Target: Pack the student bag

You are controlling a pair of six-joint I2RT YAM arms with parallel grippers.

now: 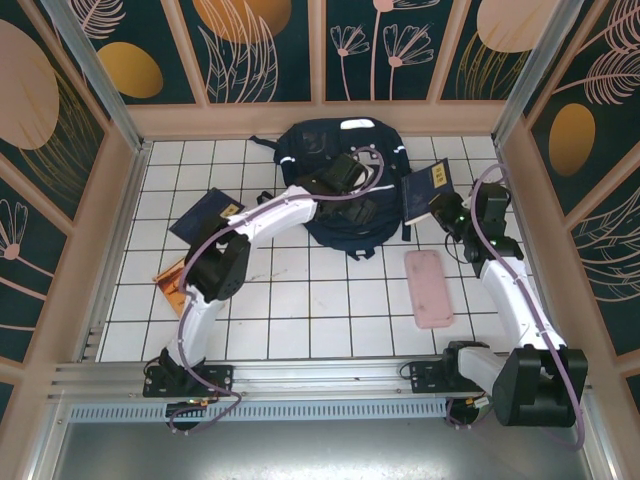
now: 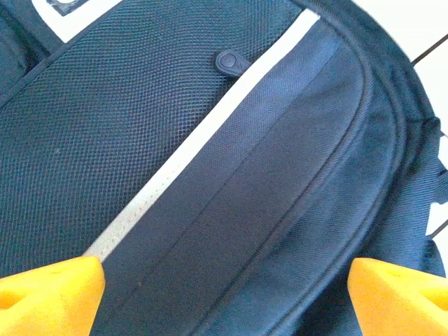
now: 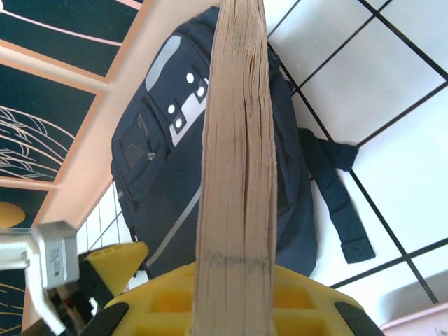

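The student bag [image 1: 325, 140] is a large navy backpack with white stripes, lying flat at the back middle of the tiled floor. My left gripper [image 1: 352, 195] hovers just over it. In the left wrist view that gripper [image 2: 224, 297] is open, its yellow fingertips [image 2: 49, 290] wide apart above the bag's fabric [image 2: 266, 182] beside a white stripe and a zipper pull [image 2: 227, 61]. My right gripper [image 1: 447, 212] is shut on a navy book [image 1: 428, 188], held just right of the bag. The book's page edges [image 3: 234, 175] stand upright in front of the bag [image 3: 150, 168].
A flat pink case [image 1: 428, 288] lies on the tiles to the left of the right arm. A second navy book [image 1: 207, 213] and an orange item [image 1: 172, 275] lie at the left, near the left arm's elbow. Wooden walls close in the back and both sides.
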